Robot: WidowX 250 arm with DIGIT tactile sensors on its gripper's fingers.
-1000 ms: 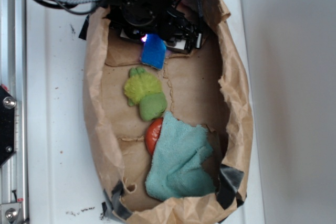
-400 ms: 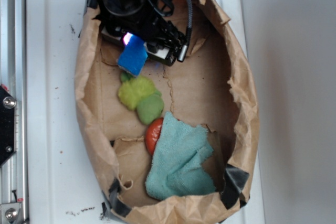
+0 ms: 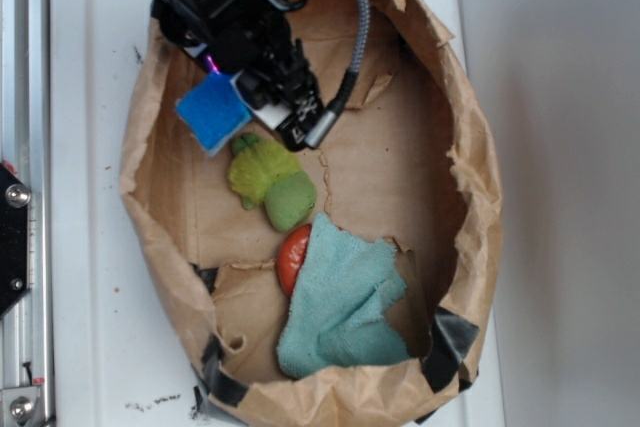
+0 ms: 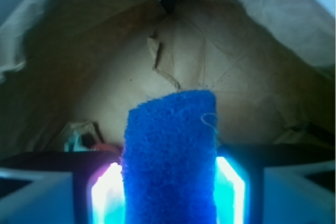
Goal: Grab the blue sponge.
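White table [image 3: 90, 247] carries a brown paper bag [image 3: 470, 187] with low, crumpled walls. At its upper left the gripper [image 3: 235, 97] is clenched on the sponge [image 3: 212, 112] — in the wrist view the blue block [image 4: 170, 161] stands between two glowing fingers [image 4: 107, 195]. Just below lies a green plush [image 3: 270, 179], then a red piece [image 3: 293, 257] beside a teal cloth [image 3: 345, 312] — all inside the bag.

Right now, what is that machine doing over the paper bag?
The robot arm's gripper is shut on a blue sponge, held up above the floor of a torn-open brown paper bag. The close-up view shows the sponge clamped between the two fingers. Lying in the bag are a green plush toy, a red thing partly under a teal cloth.
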